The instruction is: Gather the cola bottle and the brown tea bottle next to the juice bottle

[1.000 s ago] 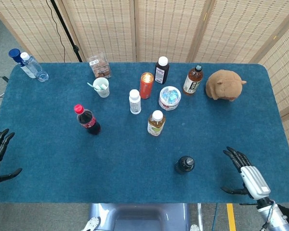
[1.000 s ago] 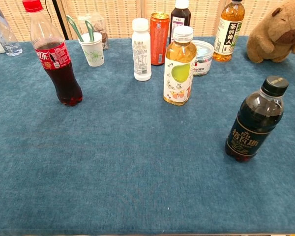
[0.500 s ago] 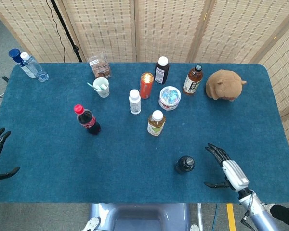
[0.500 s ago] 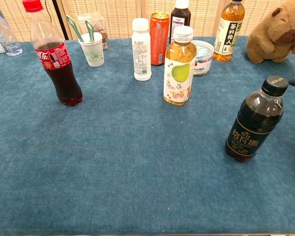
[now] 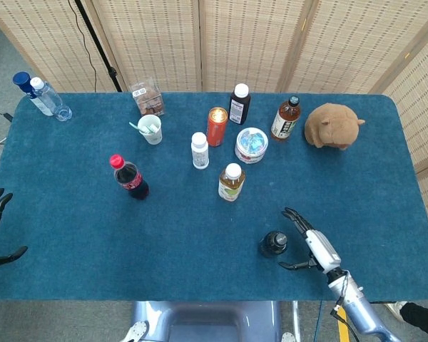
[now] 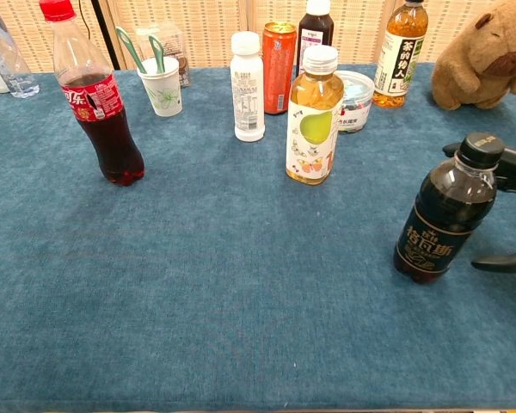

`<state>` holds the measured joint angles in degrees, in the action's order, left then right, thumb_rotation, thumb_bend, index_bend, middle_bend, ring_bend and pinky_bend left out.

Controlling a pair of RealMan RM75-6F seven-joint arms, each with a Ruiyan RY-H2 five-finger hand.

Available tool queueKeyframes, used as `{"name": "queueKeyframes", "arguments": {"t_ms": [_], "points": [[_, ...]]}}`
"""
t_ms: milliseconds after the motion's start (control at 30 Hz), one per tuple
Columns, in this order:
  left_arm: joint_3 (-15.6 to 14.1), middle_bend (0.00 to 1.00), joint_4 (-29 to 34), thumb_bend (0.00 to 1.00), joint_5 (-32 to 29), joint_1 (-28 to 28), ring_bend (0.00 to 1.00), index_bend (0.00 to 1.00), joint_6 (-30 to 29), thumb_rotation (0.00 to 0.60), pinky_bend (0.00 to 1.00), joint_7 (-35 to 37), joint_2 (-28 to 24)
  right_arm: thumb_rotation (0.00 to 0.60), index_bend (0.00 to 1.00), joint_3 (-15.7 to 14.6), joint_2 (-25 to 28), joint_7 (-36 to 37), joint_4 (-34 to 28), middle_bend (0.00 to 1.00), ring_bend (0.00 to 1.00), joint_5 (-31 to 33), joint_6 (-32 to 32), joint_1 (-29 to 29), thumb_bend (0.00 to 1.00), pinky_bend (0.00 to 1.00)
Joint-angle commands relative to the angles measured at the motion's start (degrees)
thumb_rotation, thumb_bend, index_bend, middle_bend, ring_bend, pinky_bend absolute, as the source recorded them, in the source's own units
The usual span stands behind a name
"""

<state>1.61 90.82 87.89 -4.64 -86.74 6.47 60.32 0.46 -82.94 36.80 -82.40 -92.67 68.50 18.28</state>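
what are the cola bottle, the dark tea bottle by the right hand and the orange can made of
Cola bottle: clear glossy plastic, it seems; the dark drink shows through, under a red screw cap.
Brown tea bottle: likely clear plastic too, with highlights on its shoulder, black cap and printed label.
Orange can: probably metal, with a shiny silver rim around its top.

The head view looks steeply down from above the robot's front, taking in the whole blue table back to the woven screens, with the right hand near the bottom edge. The chest view sits low and close, facing obliquely down across the tabletop, so bottles appear side-on. Both views share the dark bottle just left of the right hand, and the juice bottle and cola bottle beyond it.
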Motion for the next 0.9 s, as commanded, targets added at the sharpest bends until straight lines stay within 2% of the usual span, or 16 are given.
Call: {"name": "queueKeyframes", "arguments": {"t_ms": [33, 100, 300, 333, 400, 500, 600, 800, 900], "points": [[0.0, 0.00, 0.0, 0.00, -0.1, 0.0, 0.00, 0.00, 0.0, 0.600, 0.00, 0.1, 0.0, 0.600, 0.06, 0.7, -1.8, -0.7, 0.5, 0.15, 0.07, 1.3, 0.1, 0.2, 0.00, 0.22], [0.1, 0.00, 0.0, 0.00, -0.2, 0.1, 0.00, 0.00, 0.0, 0.600, 0.00, 0.2, -0.1, 0.600, 0.15, 1.3, -3.3, -1.0, 0.9, 0.25, 0.17, 2.1, 0.8, 0.1, 0.00, 0.28], [0.3, 0.00, 0.0, 0.00, -0.7, 0.0, 0.00, 0.00, 0.2, 0.600, 0.00, 0.4, -0.1, 0.600, 0.42, 2.4, -7.5, -2.3, 2.6, 0.48, 0.40, 2.4, 4.5, -0.7, 0.00, 0.47], [0.3, 0.00, 0.0, 0.00, -0.7, 0.0, 0.00, 0.00, 0.3, 0.600, 0.00, 0.4, -0.1, 0.600, 0.46, 2.5, -7.9, -2.3, 2.8, 0.51, 0.42, 2.4, 4.9, -0.8, 0.01, 0.47], [0.3, 0.00, 0.0, 0.00, -0.6, 0.0, 0.00, 0.00, 0.3, 0.600, 0.00, 0.4, -0.1, 0.600, 0.53, 2.9, -9.2, -2.4, 3.4, 0.57, 0.47, 2.6, 5.9, -1.0, 0.13, 0.48], [0.3, 0.00, 0.0, 0.00, -0.6, 0.1, 0.00, 0.00, 0.2, 0.600, 0.00, 0.5, -0.1, 0.600, 0.59, 3.3, -10.4, -2.6, 3.9, 0.61, 0.50, 2.8, 6.9, -1.1, 0.35, 0.50], [0.3, 0.00, 0.0, 0.00, -0.6, 0.1, 0.00, 0.00, 0.2, 0.600, 0.00, 0.6, -0.1, 0.600, 0.61, 3.4, -10.8, -2.9, 4.1, 0.63, 0.52, 2.8, 7.7, -1.3, 0.47, 0.52], [0.3, 0.00, 0.1, 0.00, -0.6, 0.0, 0.00, 0.00, 0.4, 0.600, 0.00, 0.8, -0.2, 0.600, 0.61, 3.8, -10.7, -4.1, 3.4, 0.64, 0.52, 2.2, 9.5, -1.4, 0.51, 0.53], [0.3, 0.00, 0.1, 0.00, -0.7, 0.0, 0.00, 0.00, 0.5, 0.600, 0.00, 1.0, -0.3, 0.600, 0.62, 5.4, -10.3, -4.9, 2.8, 0.64, 0.52, 2.7, 9.7, -0.6, 0.51, 0.53]]}}
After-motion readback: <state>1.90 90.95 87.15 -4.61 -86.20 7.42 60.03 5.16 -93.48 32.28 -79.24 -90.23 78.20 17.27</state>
